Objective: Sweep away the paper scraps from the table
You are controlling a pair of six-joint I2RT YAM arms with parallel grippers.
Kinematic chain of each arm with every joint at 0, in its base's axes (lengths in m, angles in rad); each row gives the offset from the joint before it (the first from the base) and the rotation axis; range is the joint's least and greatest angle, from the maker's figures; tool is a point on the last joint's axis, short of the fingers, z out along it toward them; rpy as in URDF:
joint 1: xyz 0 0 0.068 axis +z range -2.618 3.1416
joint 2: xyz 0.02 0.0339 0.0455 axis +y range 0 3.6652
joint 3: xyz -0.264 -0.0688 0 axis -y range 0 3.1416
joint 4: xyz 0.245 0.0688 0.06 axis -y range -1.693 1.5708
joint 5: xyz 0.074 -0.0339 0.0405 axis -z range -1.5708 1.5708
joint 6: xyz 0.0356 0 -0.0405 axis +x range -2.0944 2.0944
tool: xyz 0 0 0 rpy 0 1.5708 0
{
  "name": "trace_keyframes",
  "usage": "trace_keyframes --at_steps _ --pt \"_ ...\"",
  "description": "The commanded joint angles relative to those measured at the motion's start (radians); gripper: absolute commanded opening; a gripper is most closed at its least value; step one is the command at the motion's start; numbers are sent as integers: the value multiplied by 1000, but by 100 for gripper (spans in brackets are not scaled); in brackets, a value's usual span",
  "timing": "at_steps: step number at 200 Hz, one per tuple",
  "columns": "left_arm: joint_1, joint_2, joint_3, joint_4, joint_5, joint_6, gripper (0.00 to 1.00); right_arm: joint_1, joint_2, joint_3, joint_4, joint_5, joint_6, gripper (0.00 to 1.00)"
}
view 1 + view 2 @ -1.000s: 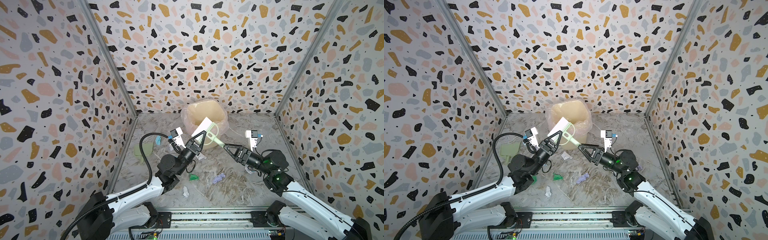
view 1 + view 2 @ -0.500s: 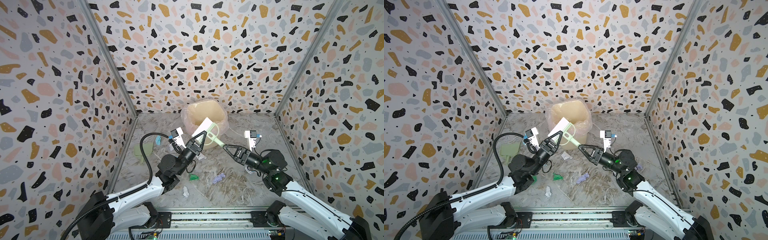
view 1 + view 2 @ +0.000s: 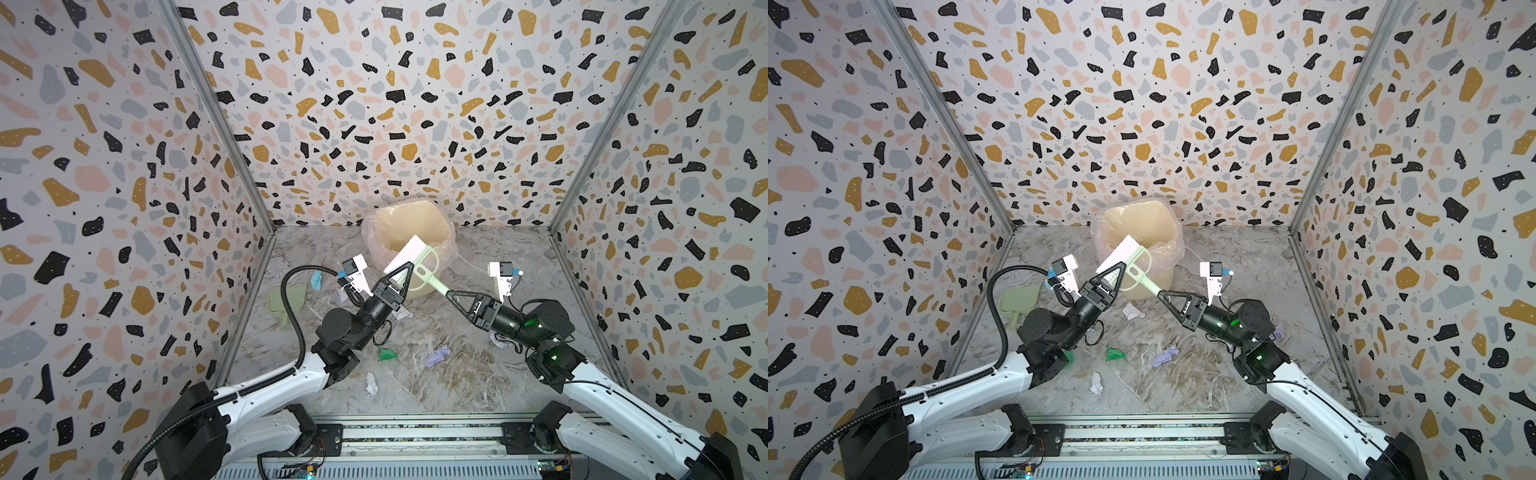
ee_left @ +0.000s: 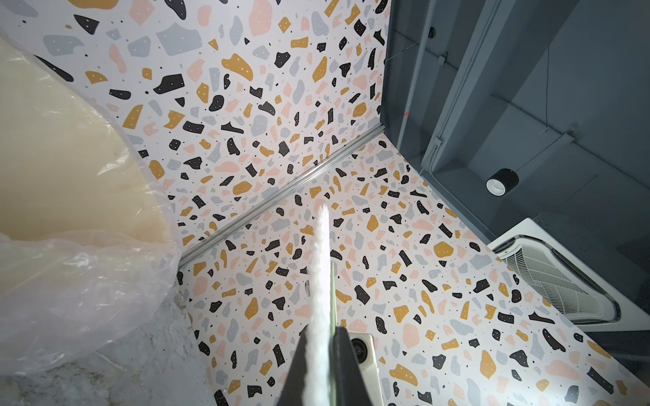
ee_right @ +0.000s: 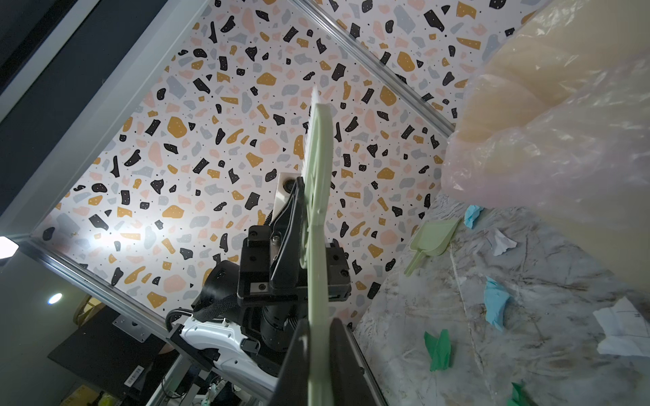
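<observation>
A pale green brush (image 3: 420, 266) (image 3: 1136, 266) with white bristles hangs in the air in front of the bin. My left gripper (image 3: 406, 271) (image 4: 320, 337) is shut on its bristle end (image 4: 322, 281). My right gripper (image 3: 451, 296) (image 5: 318, 327) is shut on the tip of its handle (image 5: 318, 211). The paper scraps lie on the table (image 3: 457, 382) below: a green one (image 3: 386, 354) (image 5: 438, 348), a lilac one (image 3: 436, 356), white ones (image 3: 371, 383) (image 3: 402, 313) and a light blue one (image 3: 316, 279) (image 5: 494, 305).
A cream bin (image 3: 415, 232) (image 3: 1142, 224) lined with a clear bag stands at the back middle, just behind the brush. A pale green dustpan (image 3: 286, 301) (image 5: 436, 235) lies by the left wall. Terrazzo walls close in three sides.
My right gripper has stayed at the brush handle and its jaws have closed on it. The left gripper has kept its hold and place.
</observation>
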Motion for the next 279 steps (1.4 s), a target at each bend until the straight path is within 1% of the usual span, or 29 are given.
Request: trace_keyframes --at_steps 1,40,44,52,58,83,94,113,126,143,148,168,180,190,202,205,217,231,261,279 --pt "-3 1 11 42 5 10 0 -5 -18 2 2 -5 -13 0" --pt "-3 -14 9 3 -9 18 1 -12 -21 22 -63 -5 -36 0" --pt "-3 -16 10 -5 -11 21 7 -15 -25 25 -76 -4 -38 0" --pt "-3 -25 10 -20 -18 28 25 -21 -31 32 -104 2 -47 0" --pt "-3 -33 10 -36 -23 33 36 -28 -34 36 -116 2 -54 0" --pt "-4 -82 8 -124 -55 57 71 -76 -60 59 -194 -13 -72 0" --pt "-3 -112 6 -180 -74 68 82 -99 -68 70 -227 -31 -80 0" --pt "-4 -194 16 -331 -123 103 90 -130 -91 108 -324 -47 -115 0" --pt "-3 -258 45 -500 -178 132 94 -147 -107 145 -417 -56 -150 0" --pt "0 -329 116 -760 -280 170 97 -166 -123 191 -535 -64 -199 0" --pt "4 -346 139 -874 -306 181 98 -172 -128 208 -579 -65 -218 0" --pt "17 -388 237 -1206 -465 187 99 -197 -149 267 -730 -63 -285 0" --pt "42 -398 285 -1400 -559 169 100 -217 -160 301 -826 -62 -328 0" --pt "85 -400 310 -1506 -597 158 100 -238 -169 330 -896 -60 -359 0" --pt "170 -397 321 -1595 -581 159 100 -266 -177 360 -962 -65 -388 0" --pt "187 -394 321 -1606 -570 165 100 -273 -178 367 -977 -66 -395 0" --pt "302 -370 319 -1646 -504 203 100 -303 -180 400 -1034 -73 -423 0" --pt "428 -324 319 -1681 -438 294 100 -339 -179 439 -1103 -66 -456 0" --pt "646 -201 301 -1669 -313 454 100 -419 -176 488 -1215 -34 -502 0" --pt "733 -118 293 -1660 -322 531 100 -456 -169 486 -1243 -20 -504 0"
